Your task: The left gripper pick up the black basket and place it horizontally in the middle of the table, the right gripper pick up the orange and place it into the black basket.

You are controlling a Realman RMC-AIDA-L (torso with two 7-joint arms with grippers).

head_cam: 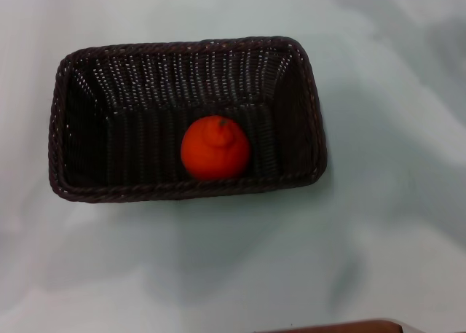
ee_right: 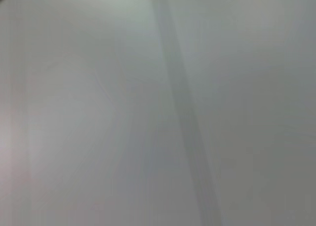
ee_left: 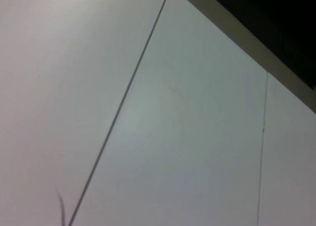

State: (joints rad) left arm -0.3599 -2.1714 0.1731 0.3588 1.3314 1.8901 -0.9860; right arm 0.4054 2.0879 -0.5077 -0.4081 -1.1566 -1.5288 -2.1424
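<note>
The black basket [head_cam: 131, 107] lies lengthwise across the middle of the white table [head_cam: 378, 224] in the head view. The orange [head_cam: 215, 148] sits inside it, on the basket floor near the front wall, right of centre, knobby top up. Neither gripper shows in any view. The left wrist view shows only pale surfaces with thin seams and a dark band at one corner. The right wrist view shows only a plain pale surface.
A brown edge [head_cam: 342, 326] shows at the bottom of the head view. White table surface surrounds the basket on all sides.
</note>
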